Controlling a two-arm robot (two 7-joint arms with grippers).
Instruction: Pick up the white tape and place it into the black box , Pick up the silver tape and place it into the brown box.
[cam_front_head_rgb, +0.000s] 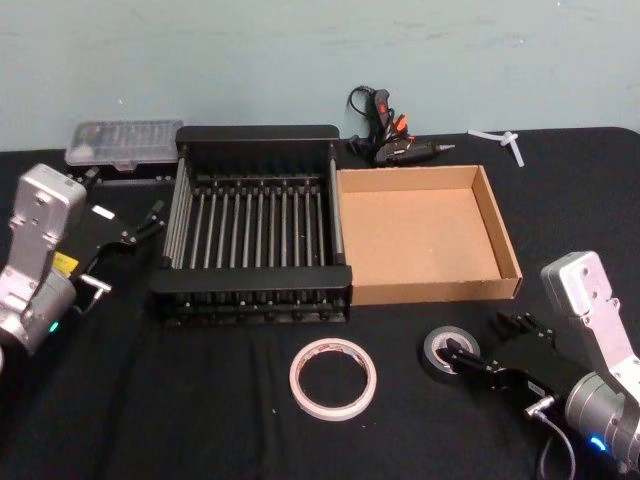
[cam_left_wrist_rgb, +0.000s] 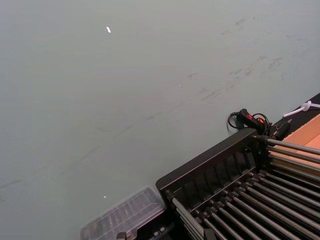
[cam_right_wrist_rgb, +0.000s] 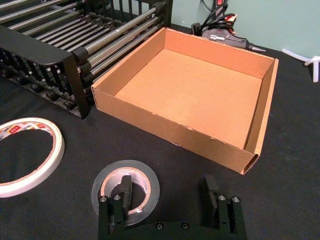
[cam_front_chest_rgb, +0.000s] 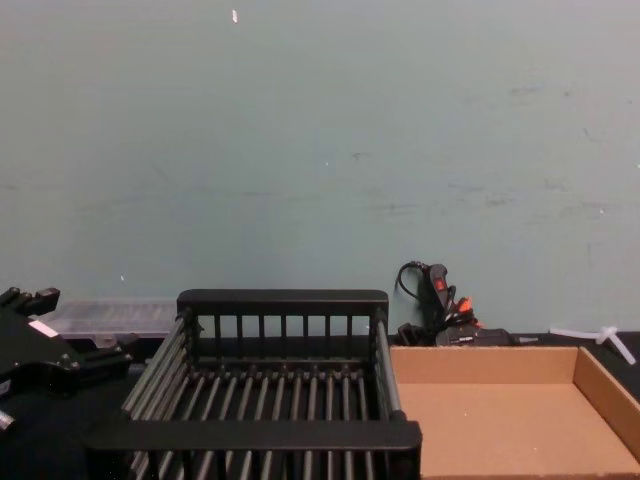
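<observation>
Silver tape (cam_right_wrist_rgb: 126, 186) lies flat on the table before the brown box (cam_right_wrist_rgb: 190, 95), one finger of my spread right gripper (cam_right_wrist_rgb: 170, 192) inside its core and the other well outside, so closing off-centre could shove the roll aside; my left gripper (cam_front_head_rgb: 140, 232) idles beside the black box (cam_front_head_rgb: 255, 222).

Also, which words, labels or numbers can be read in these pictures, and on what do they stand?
None can be read.
White tape: small red marks on the inner core, too blurred to read.
Left arm, parked beside the black box: white and yellow stickers, too small to read.
</observation>
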